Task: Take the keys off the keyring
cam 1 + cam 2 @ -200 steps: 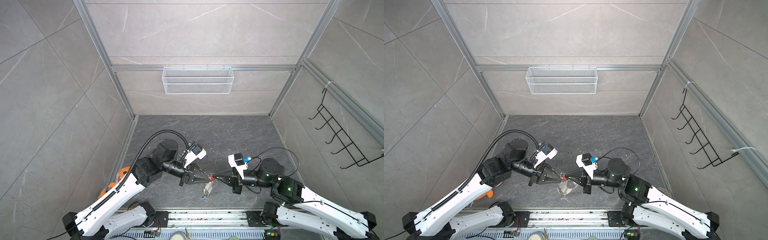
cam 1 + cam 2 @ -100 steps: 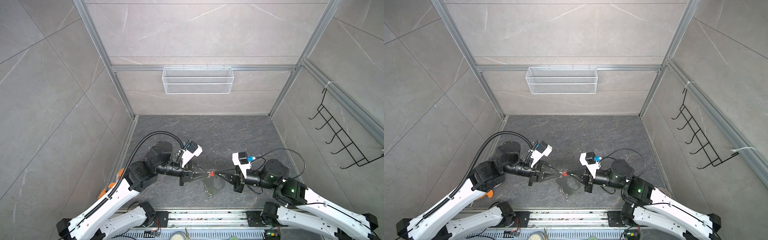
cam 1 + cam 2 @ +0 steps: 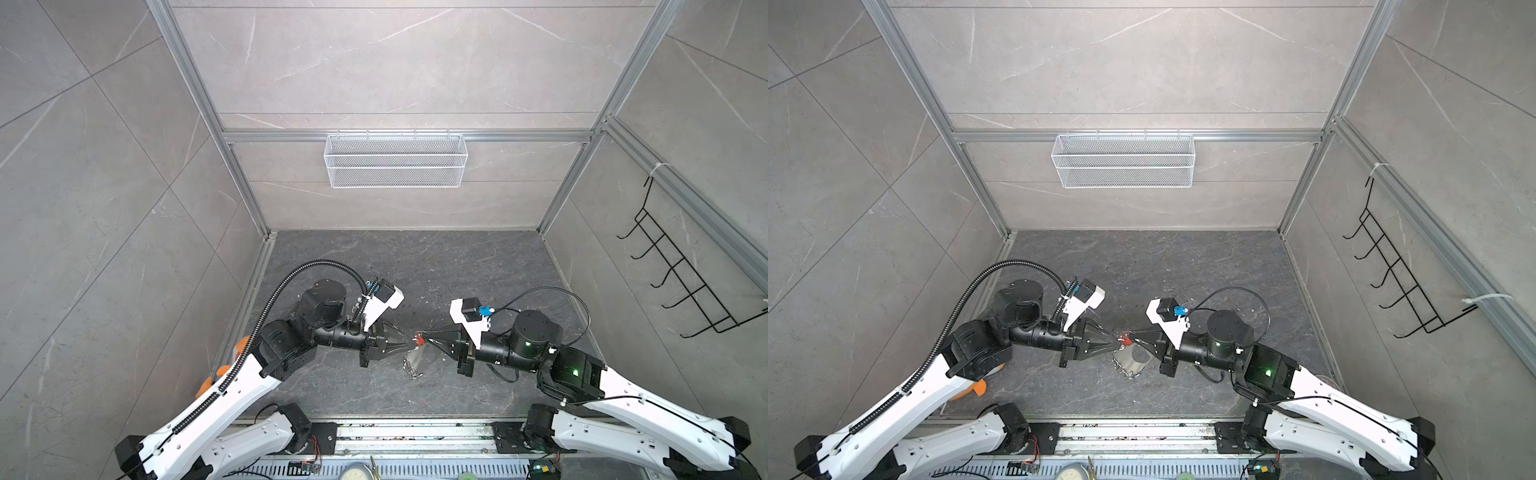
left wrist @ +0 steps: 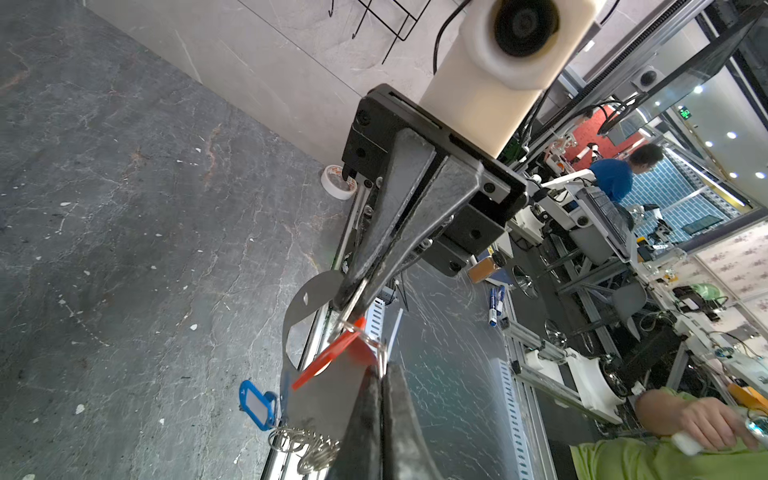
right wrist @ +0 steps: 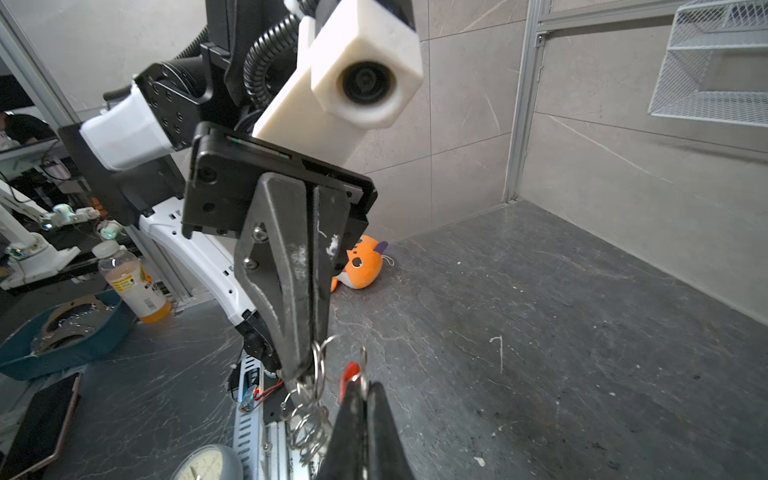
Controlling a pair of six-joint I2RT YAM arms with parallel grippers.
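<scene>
A second on, I see the left gripper [image 3: 410, 341] and right gripper [image 3: 427, 337] meeting tip to tip slightly farther up both top views than before, near the middle of the worktop's [image 3: 415, 266] front edge. The keyring [image 3: 415, 358], which then showed lower in those views, hangs beneath them. Both pairs of jaws are pressed fully together. The left pinches the keyring by one wire ring [image 5: 315, 361], and the right clamps the red-tagged key [image 3: 419, 341]. The red tag therefore sits in the narrow gap between the two tips, with the grey plate and chain dangling just below it. Only the left wrist view shows the blue tag [image 4: 257, 404], its white label facing the lens, beside the plate's edge and near the bunched chain links [image 4: 305, 444]; I cannot tell whether it hangs or lies on the worktop. Both wrist views show the ring caught in the left tips. The right one also shows part of an orange plush toy [image 5: 360, 266] by the worktop's left edge, which the left arm mostly hides from above.
</scene>
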